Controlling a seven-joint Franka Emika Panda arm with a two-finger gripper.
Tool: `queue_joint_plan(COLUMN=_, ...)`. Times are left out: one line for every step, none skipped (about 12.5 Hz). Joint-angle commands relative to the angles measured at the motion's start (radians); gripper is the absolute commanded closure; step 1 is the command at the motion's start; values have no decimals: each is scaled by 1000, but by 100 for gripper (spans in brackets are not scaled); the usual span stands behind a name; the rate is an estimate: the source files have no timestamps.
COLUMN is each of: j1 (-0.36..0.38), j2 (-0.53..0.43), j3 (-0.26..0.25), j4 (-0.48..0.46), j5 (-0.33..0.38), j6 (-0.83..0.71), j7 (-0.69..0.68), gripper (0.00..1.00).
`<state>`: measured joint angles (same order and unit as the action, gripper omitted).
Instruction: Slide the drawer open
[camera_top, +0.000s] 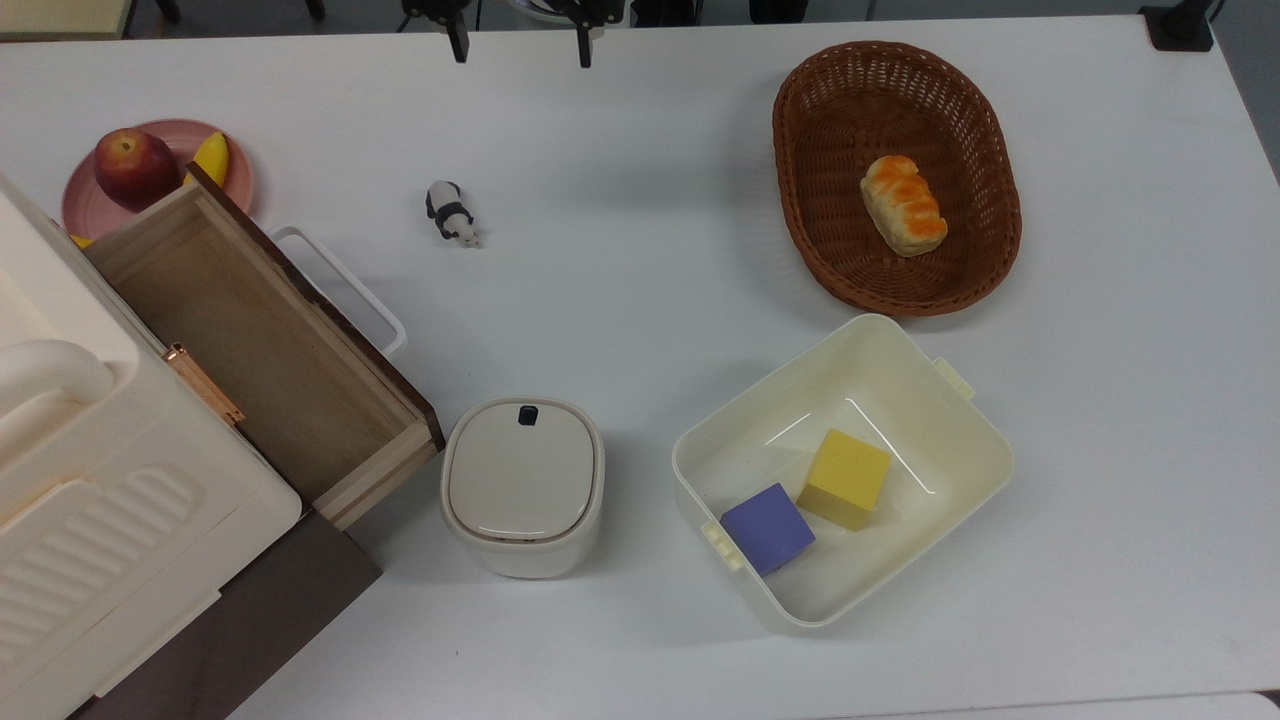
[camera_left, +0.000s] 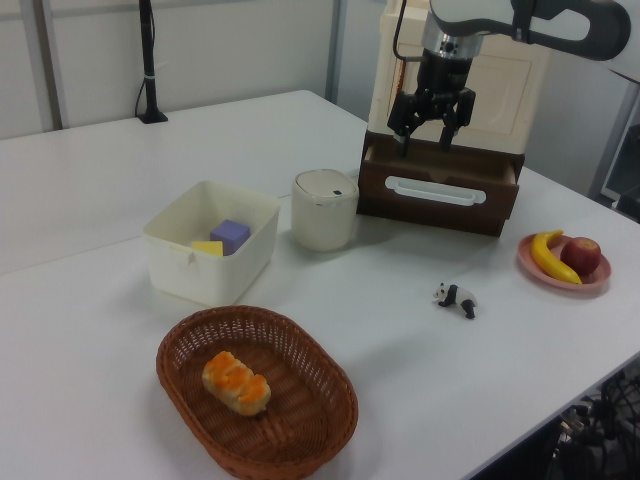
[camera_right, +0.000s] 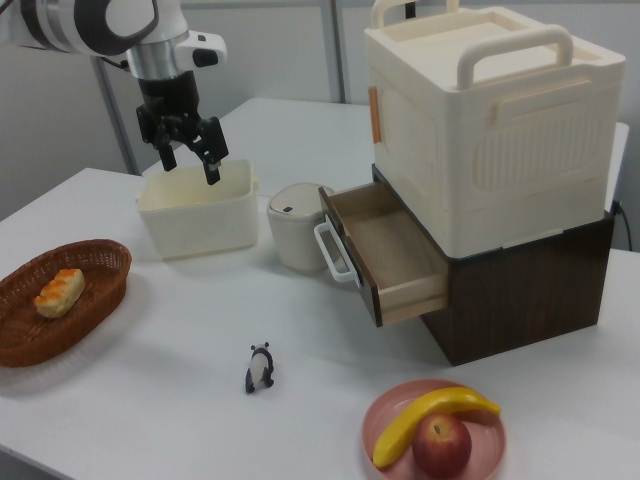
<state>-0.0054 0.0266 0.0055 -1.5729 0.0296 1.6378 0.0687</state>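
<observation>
The drawer (camera_top: 262, 350) stands pulled out from the dark cabinet under the ribbed case (camera_right: 490, 120), its bare wooden floor open to the top view, white handle (camera_right: 331, 254) facing out over the counter (camera_top: 640, 200). The tool (camera_right: 190, 155) hangs high above the counter with its fingers (camera_top: 458, 45) spread wide, gripping nothing, well apart from the drawer. In the right view it hovers in front of the cream bin (camera_right: 197, 210). Just beside the drawer's corner sits a lidded pot (camera_top: 522, 485). A panda figure (camera_top: 452, 212) stands near the handle, and a pink plate (camera_right: 435, 430) with apple and banana lies close to the cabinet.
</observation>
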Motion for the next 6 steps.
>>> queue_joint_plan(j1=19, j2=-28, j3=-29, j4=-30, j5=15, j6=-10, j7=-21, gripper=0)
queue_joint_plan(j1=18, j2=-28, j3=-29, j4=-30, j5=15, j6=-10, j7=-21, gripper=0)
queue_joint_plan(j1=18, j2=-28, j3=-29, j4=-29, j5=15, j6=-10, j7=-21, gripper=0)
queue_joint_plan(j1=16, j2=-28, j3=-29, j4=-29, j5=18, j6=-10, j7=-21, gripper=0)
queue_joint_plan(j1=15, j2=-28, j3=-29, j4=-29, j5=21, j6=-9, j7=-21, gripper=0)
queue_joint_plan(j1=15, j2=-28, j3=-30, j4=-29, j5=21, j6=-9, j7=-21, gripper=0)
